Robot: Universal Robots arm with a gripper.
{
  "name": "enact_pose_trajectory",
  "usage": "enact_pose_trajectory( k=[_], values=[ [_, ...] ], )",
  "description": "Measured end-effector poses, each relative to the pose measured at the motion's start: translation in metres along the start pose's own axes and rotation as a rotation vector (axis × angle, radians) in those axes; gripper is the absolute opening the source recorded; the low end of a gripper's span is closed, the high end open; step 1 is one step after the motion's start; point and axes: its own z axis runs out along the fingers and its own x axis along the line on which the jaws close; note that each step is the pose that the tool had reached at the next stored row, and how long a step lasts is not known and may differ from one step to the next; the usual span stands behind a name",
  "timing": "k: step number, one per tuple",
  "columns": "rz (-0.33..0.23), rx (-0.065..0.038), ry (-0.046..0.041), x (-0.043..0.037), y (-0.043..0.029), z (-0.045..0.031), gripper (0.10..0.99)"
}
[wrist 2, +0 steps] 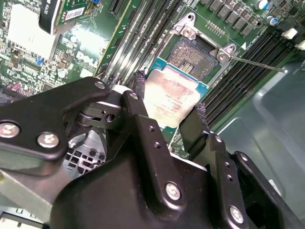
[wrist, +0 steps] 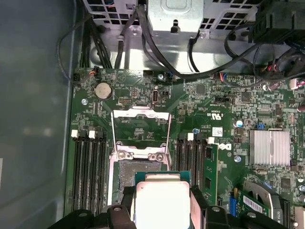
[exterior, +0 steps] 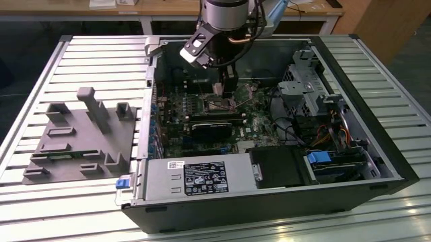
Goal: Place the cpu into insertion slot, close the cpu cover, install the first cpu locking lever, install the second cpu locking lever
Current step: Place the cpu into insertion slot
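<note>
- The tabletop [exterior: 101,55] is a silvery metal deck built from long ribbed slats, pretty industrial looking.
- Overhead light glares off the slats along the near edge.
- Behind it there's a wooden desk [exterior: 168,9] on a white frame, with a few white papers [exterior: 101,3] on top.
- A wood-coloured panel [exterior: 387,22] stands at the exterior view's far right.
- The floor [exterior: 20,50] off the exterior view's left is dark.

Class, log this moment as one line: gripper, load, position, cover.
gripper: shut on chip | chip: held over socket, not seated | cover: open
</note>
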Motion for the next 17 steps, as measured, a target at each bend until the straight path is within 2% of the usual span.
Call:
enact_pose_trajectory(
  k=[8, 17],
  values=[
    [0.029, 0.000, -0.0030, 0.0047, -0.0009, 0.0082, 0.541],
    [0.019, 0.000, -0.0031, 0.0062, -0.0026, 0.0184, 0.541]
  ],
)
